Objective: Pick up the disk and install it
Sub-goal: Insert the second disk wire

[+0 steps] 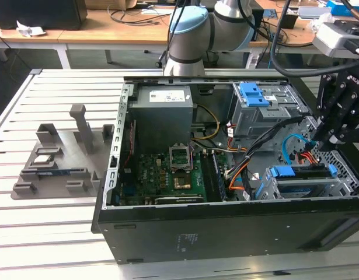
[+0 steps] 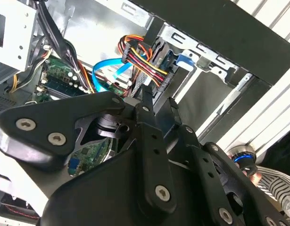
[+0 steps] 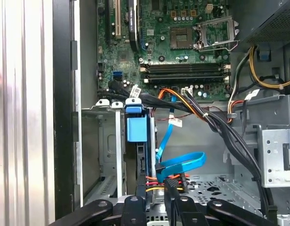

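Black linkage fingers of the gripper (image 3: 154,200) sit nearest the camera in the first wrist view, drawn narrow, tips close together at the rear of the disk (image 3: 144,155); whether they pinch it cannot be told.

The disk stands on edge in the drive cage (image 1: 302,184) at the front corner of the computer case (image 1: 226,227), its blue rail tab (image 3: 136,128) showing. Its long axis runs along the cage slot, connector end toward the gripper.

Handling judgement: rigid metal body, moderately heavy, smooth faces likely slippery, internals shock-sensitive. Grasp across the two flat faces or the plastic rails, clear of the connector.

Beyond lie the blue data cable (image 3: 180,162) and the motherboard (image 3: 182,42).
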